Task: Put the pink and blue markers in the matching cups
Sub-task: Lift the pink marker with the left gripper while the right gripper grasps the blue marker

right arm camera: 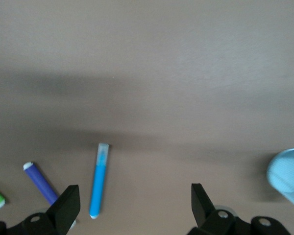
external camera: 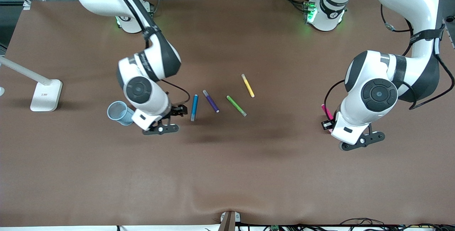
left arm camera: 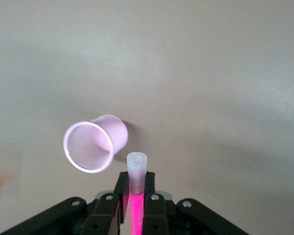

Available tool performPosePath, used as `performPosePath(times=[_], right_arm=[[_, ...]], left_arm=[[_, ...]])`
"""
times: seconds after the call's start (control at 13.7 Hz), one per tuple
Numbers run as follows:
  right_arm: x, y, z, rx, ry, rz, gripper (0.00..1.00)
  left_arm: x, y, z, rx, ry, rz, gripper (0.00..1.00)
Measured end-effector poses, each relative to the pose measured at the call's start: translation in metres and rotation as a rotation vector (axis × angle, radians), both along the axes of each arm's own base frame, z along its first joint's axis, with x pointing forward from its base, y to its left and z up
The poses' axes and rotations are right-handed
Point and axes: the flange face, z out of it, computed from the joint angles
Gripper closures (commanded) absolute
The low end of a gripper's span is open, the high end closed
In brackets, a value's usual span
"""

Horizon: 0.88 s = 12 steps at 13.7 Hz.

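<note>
So the left arm comes in from its base at the top of the table, elbow bent out toward its own end, wrist pointing down. The left gripper [left arm camera: 136, 196] has its fingers pinched on the pink marker [left arm camera: 135, 196], which lies roughly level in the grip with its whitish cap [left arm camera: 136, 164] sticking out to one side. It hangs right beside the pale pink cup [left arm camera: 94, 143], not over the opening. That cup stands upright, mouth up, with plain brown table [external camera: 227, 174] all around it. In the front view the arm hides the cup completely and only a bit of the marker pokes out by the wrist.

The right arm is folded down over the middle of its half of the table. The right gripper [right arm camera: 132, 205] hovers with its fingers spread wide, holding nothing, over bare table between the light blue cup [external camera: 121, 113] and the blue marker [external camera: 194, 107]. The cup sits just beside the arm, toward the right arm's end of the table.

The blue marker lies flat, close to the gripper. Next along toward the left arm's end are the purple marker [external camera: 210, 101], the green marker [external camera: 236, 106] and the yellow marker [external camera: 247, 85], all loose, none touching each other. The yellow one lies farthest from the front camera.

Loads of open room nearer the front camera, basically just brown mat. A white lamp base [external camera: 45, 95] sits near the edge at the right arm's end, well apart from everything.
</note>
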Motion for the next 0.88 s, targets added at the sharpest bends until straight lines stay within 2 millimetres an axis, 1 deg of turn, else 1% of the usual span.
performPosePath(times=[0.15,0.22,0.29,0.44,0.58,0.73,0.88], right_arm=[[-0.003,0.01,-0.029,-0.002,-0.009,-0.024,0.0],[-0.003,0.011,-0.041,-0.001,-0.017,-0.037,0.0],[-0.004,0.012,-0.052,-0.002,-0.019,-0.048,0.0],[-0.008,0.014,-0.067,-0.012,-0.009,-0.07,0.0],[-0.015,0.025,-0.074,-0.02,-0.001,-0.08,0.0],[-0.024,0.037,-0.082,-0.027,0.005,-0.081,0.0],[-0.031,0.043,-0.09,-0.034,0.013,-0.077,0.0]], left_arm=[[0.005,0.022,0.001,0.013,0.0,-0.007,1.0],[0.007,0.032,0.005,0.012,-0.002,-0.007,1.0],[0.007,0.038,0.011,0.011,-0.009,-0.004,1.0],[0.001,0.042,0.026,0.022,-0.006,0.041,1.0],[-0.006,0.049,0.035,0.04,-0.004,0.151,1.0],[-0.008,0.061,0.03,0.054,-0.005,0.259,1.0],[-0.007,0.079,0.015,0.092,-0.007,0.379,1.0]])
